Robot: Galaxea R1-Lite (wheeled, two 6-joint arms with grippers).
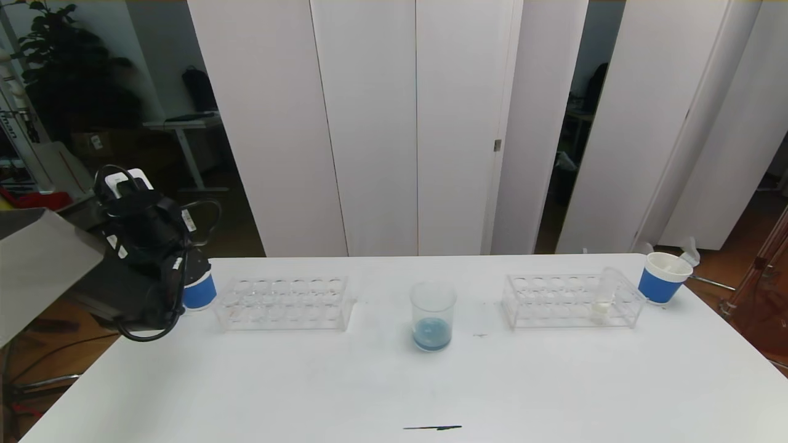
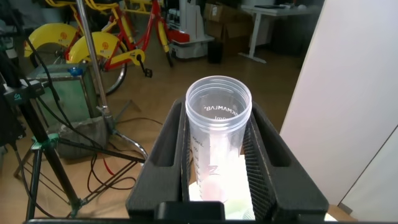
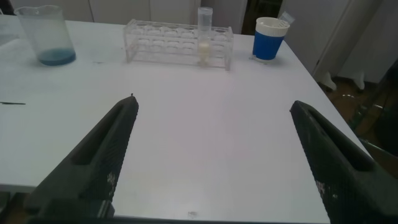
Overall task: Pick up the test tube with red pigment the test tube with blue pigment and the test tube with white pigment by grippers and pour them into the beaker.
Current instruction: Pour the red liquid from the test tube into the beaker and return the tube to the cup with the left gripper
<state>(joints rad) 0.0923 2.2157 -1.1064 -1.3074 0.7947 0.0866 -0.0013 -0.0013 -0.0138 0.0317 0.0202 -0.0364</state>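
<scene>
My left gripper [image 2: 219, 118] is shut on a clear test tube [image 2: 217, 106] whose open mouth faces up toward the wrist camera. Its base shows a faint pink tint, and I cannot tell whether it is the test tube with red pigment. The left arm [image 1: 148, 240] hangs over the table's far left corner, above a blue cup [image 1: 200, 292]. The beaker [image 1: 433, 317] [image 3: 46, 36] stands mid-table with blue liquid at its bottom. The test tube with white pigment [image 1: 603, 301] [image 3: 204, 37] stands in the right rack [image 1: 554, 298]. The test tube with blue pigment is out of view. My right gripper [image 3: 212, 102] is open over the table's near right.
An empty clear rack [image 1: 283, 301] lies left of the beaker. A second blue cup [image 1: 663, 278] [image 3: 268, 38] stands at the far right corner beside the right rack. A thin dark streak [image 1: 431, 427] marks the table's front edge.
</scene>
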